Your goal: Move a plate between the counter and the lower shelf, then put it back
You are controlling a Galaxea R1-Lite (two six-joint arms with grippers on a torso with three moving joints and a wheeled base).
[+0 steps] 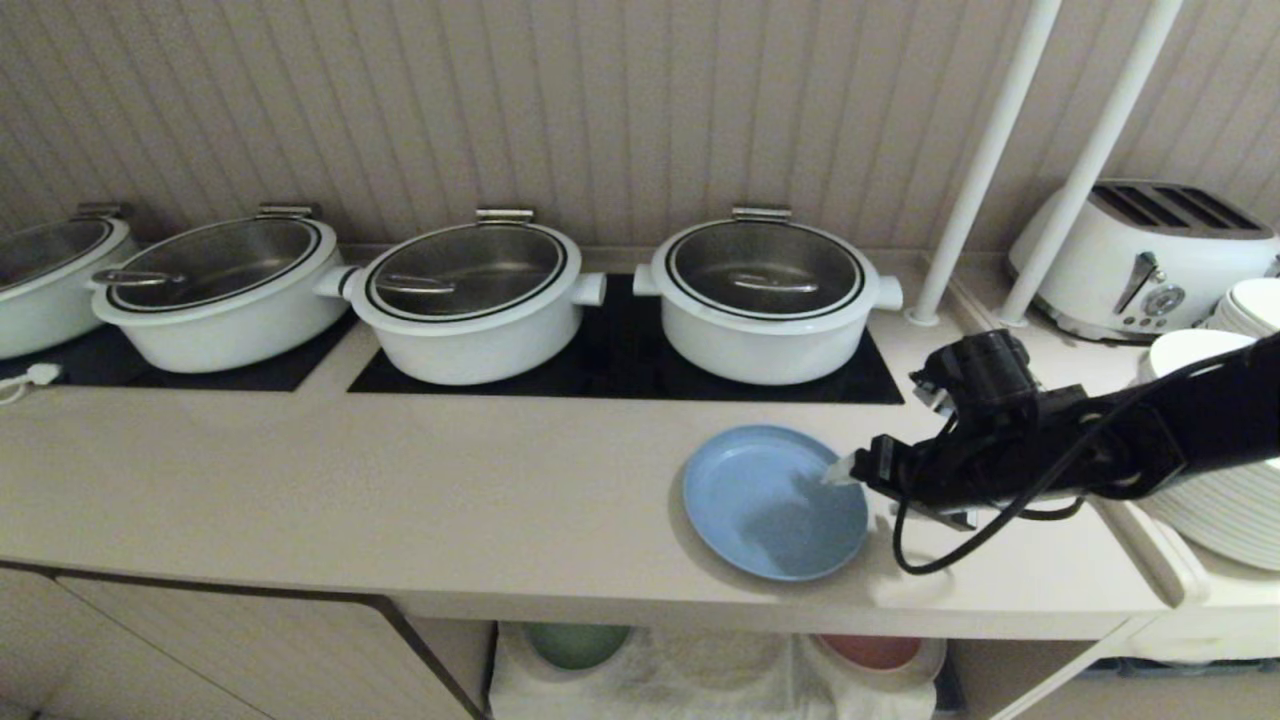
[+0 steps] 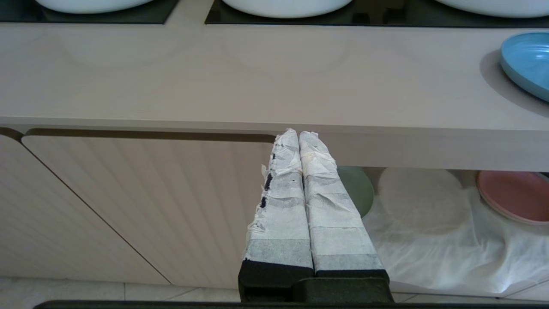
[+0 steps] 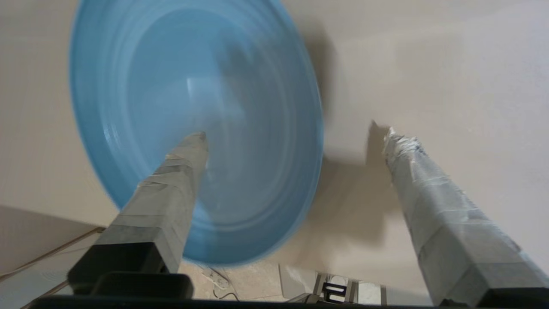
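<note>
Near the front edge of the counter (image 1: 400, 500), toward its right end: the plate (image 1: 773, 500), lying flat. Just beside its right rim, the right gripper (image 1: 850, 470), spread wide and holding nothing, one finger over the plate, the other over bare counter. Probably stiff, light, slick and breakable; best pinched at the raised rim. Shown only from the left wrist: the left gripper (image 2: 300, 141), pressed shut below the counter's edge. Shown from the head too: the lower shelf (image 2: 429, 240) with green plate (image 2: 360, 189) and pink plate (image 2: 514, 195).
</note>
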